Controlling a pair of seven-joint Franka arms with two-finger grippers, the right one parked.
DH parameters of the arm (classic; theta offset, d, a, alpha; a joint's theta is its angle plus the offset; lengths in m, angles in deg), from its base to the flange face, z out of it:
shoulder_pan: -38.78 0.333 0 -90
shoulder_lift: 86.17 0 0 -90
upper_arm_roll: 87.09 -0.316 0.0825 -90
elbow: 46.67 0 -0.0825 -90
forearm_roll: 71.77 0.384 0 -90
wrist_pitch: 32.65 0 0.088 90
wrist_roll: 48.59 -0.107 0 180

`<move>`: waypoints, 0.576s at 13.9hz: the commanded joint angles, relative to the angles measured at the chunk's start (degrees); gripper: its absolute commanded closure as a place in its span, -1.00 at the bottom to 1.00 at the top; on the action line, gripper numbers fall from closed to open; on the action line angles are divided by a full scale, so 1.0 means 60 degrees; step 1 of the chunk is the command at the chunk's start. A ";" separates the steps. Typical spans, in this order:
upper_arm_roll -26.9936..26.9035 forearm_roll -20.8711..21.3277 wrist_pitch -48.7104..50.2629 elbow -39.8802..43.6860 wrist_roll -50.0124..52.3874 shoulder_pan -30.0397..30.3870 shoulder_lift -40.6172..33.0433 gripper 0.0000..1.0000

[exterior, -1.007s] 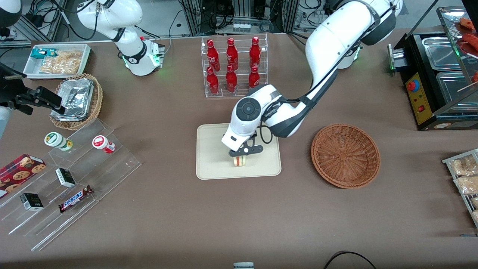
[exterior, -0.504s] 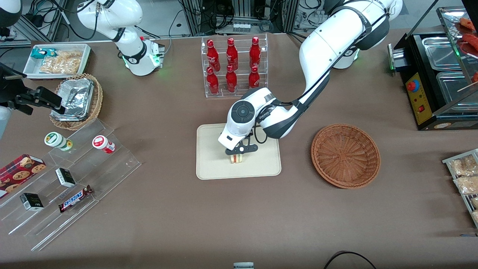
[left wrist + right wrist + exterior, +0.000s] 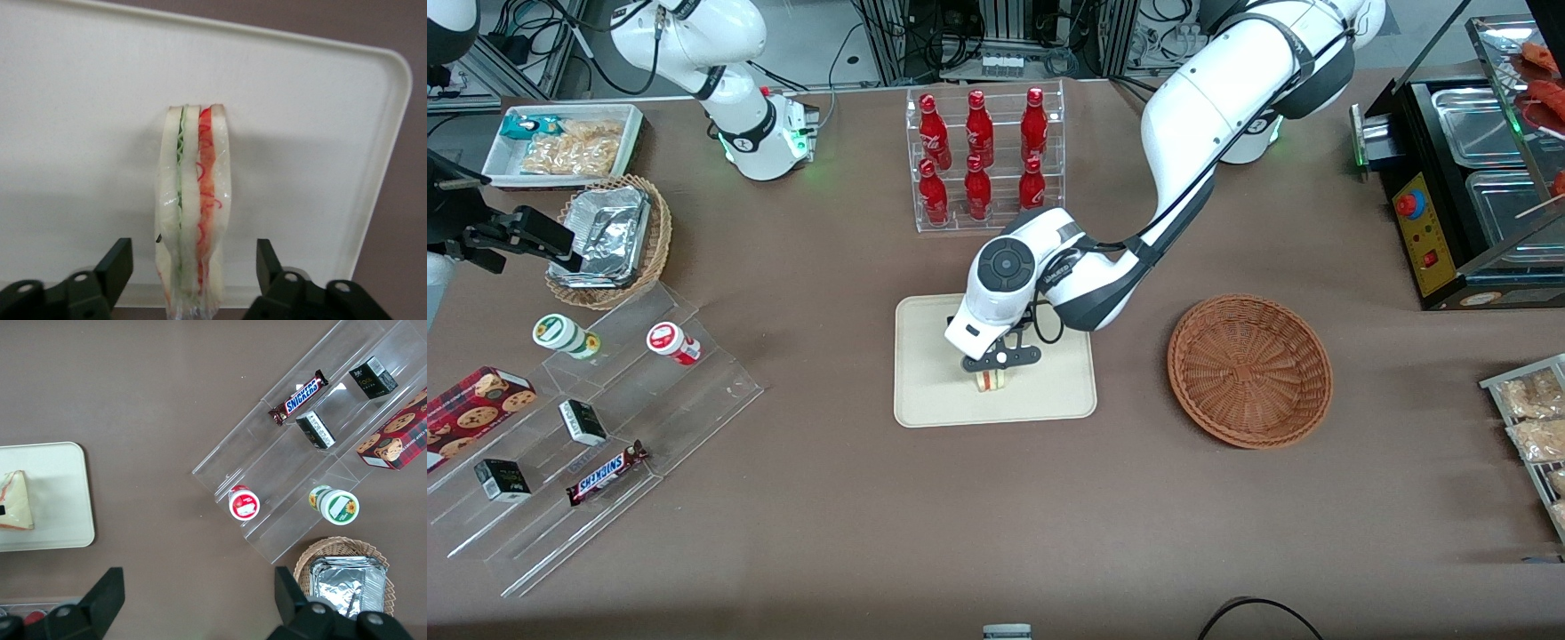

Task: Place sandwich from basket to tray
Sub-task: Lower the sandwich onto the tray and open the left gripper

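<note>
Front view, table (image 3: 996, 516): brown cloth top, everything below sits on it.
Left arm (image 3: 1192, 116): reaches down from the working arm's end toward mid-table, wrist over the tray.
Tray (image 3: 934, 400): cream, flat on the table, nearer the camera than the bottle rack, beside the basket; also seen in the left wrist view (image 3: 80, 100) and the right wrist view (image 3: 60, 493).
Basket (image 3: 1250, 370): reddish-brown wicker, toward the working arm's end from the tray, apart from it, nothing in it.
Bottle rack (image 3: 985, 158): clear acrylic, six red bottles, farther from the camera than the tray.
Gripper (image 3: 991, 377): low over the tray, straddling the sandwich; wrist view (image 3: 193, 267) shows the jaws spread wide, a clear gap between each finger and the bread, gripping nothing.
Fingers (image 3: 117, 267): black, one each side of the wedge, not touching it.
Sandwich (image 3: 991, 381): on the tray, standing on edge, red and green filling lines facing up (image 3: 193, 233); right wrist view shows its pale triangular face (image 3: 17, 501), well inside the rim.
</note>
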 commanded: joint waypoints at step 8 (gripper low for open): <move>-0.0014 0.0156 0.2683 -0.0105 0.0092 0.0869 -0.2403 -1.00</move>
